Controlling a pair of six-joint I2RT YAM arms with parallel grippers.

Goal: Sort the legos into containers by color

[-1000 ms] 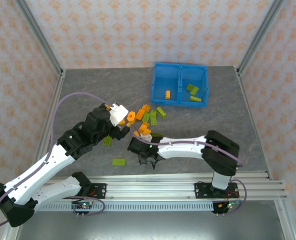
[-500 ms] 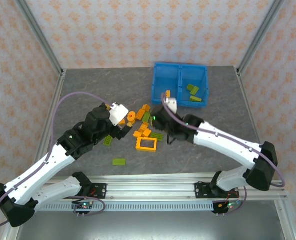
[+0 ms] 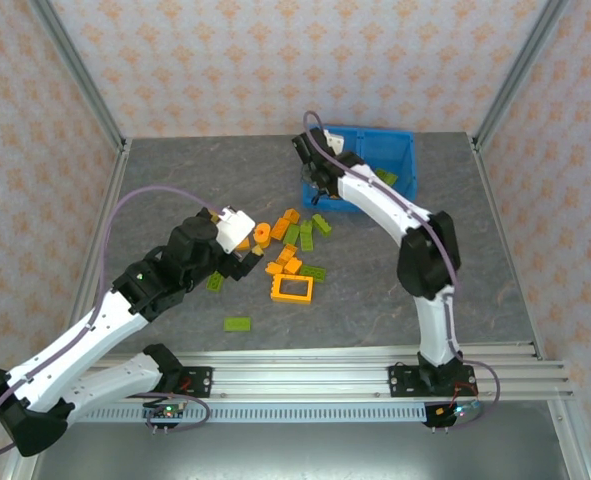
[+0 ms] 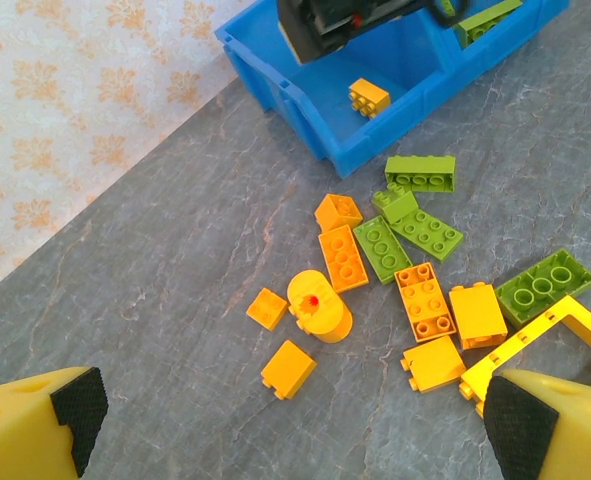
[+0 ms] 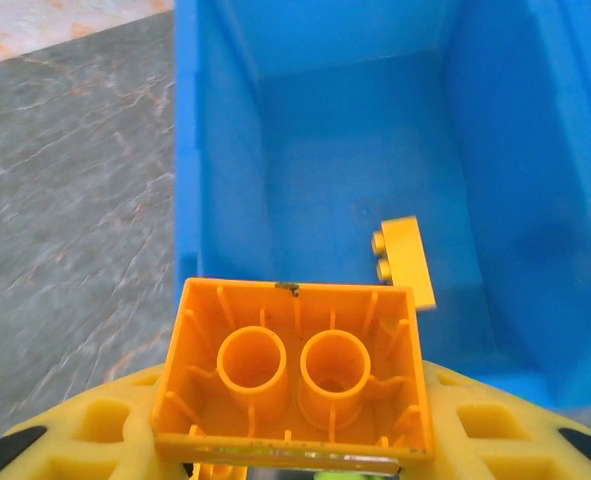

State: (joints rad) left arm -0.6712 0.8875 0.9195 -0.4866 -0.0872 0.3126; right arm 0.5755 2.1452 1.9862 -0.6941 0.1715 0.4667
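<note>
Grey stone-look table (image 3: 175, 190); blue bin (image 3: 385, 132) on it. Left gripper (image 4: 295, 415) spread wide, empty, above loose legos (image 3: 293, 240) in front of bin. Right gripper (image 3: 318, 183) over bin's left compartment, pinching orange brick (image 5: 293, 372). Risk: release near bin's front-left corner, brick clips rim, bounces out.

Eleven orange legos (image 4: 343, 258), ten green legos (image 4: 427, 232), one bin (image 4: 275, 95)

Overhead and both wrist views share the blue bin (image 3: 380, 132).

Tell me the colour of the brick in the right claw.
Orange. The brick shows best in the right wrist view, underside facing the camera.
</note>
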